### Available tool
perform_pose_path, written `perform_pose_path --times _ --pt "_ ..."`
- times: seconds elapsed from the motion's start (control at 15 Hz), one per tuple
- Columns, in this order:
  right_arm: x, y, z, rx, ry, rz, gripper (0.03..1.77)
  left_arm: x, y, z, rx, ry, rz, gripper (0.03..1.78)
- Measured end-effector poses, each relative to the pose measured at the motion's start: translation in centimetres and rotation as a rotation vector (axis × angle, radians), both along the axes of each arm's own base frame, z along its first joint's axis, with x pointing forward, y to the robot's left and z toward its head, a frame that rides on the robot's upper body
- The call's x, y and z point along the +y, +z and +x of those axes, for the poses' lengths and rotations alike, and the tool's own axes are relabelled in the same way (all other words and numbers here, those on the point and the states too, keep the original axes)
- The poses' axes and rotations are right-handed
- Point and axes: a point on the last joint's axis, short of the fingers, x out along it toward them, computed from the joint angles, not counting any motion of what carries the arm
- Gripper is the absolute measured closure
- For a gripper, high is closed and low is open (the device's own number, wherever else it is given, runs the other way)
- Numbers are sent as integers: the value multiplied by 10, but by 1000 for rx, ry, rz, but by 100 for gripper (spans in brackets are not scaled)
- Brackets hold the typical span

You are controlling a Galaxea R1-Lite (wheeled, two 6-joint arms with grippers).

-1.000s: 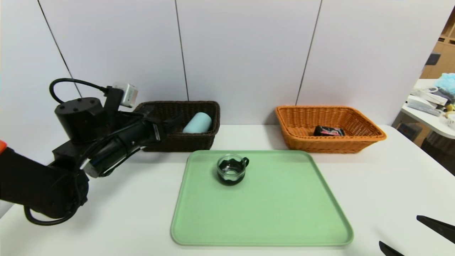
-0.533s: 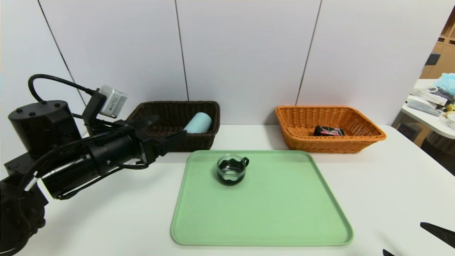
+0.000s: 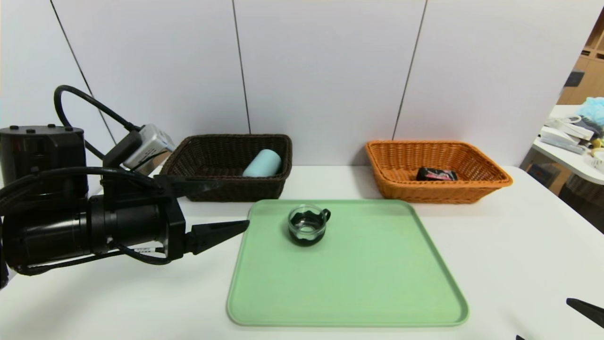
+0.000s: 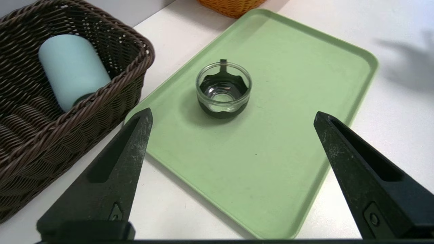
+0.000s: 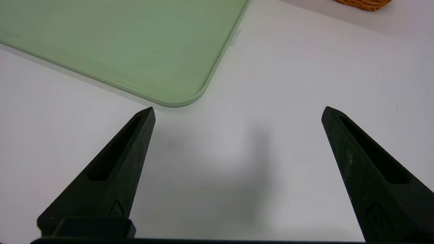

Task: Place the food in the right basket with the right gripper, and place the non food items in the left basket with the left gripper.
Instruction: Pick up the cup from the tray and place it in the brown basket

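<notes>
At the left, the left end effector (image 3: 219, 205) hung over the desk (image 3: 519, 245) with its fingers spread wide and empty, aimed at the tray (image 3: 358, 293), probably lined up for the glass cup (image 3: 307, 225), the one item not yet sorted. Behind it, the dark left basket (image 3: 222, 189) held the blue tumbler (image 3: 262, 164) lying on its side. The cup stood upright on the tray. Farther right, the orange right basket (image 3: 401, 189) held the food packet (image 3: 436, 174). At the right edge, the right end effector (image 5: 237, 115) sat parked low. Only its wrist view showed its fingers wide apart and empty; the left wrist view showed the cup's handle turned away.
</notes>
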Motion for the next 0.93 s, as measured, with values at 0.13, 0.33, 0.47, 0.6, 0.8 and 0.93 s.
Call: perform_pose_path --times 0.13,0.33,0.47,0.6,0.8,0.93 --pt "-1 -1 -4 7 0 -2 11 -1 7 1 -20 -37 8 12" --pt "-3 -3 -11 4 0 -2 11 -3 15 4 -22 -86 56 12" --pt "-4 -3 -14 -13 -1 2 11 -5 17 6 -39 -122 123 12" --pt "-5 -2 -16 -27 -3 6 10 -6 19 7 -39 -155 199 12" --pt "-5 -2 -17 -40 -4 10 10 -6 30 10 -28 -150 296 12" --pt "-5 -2 -18 -43 -4 11 11 -5 35 9 -11 -137 380 12"
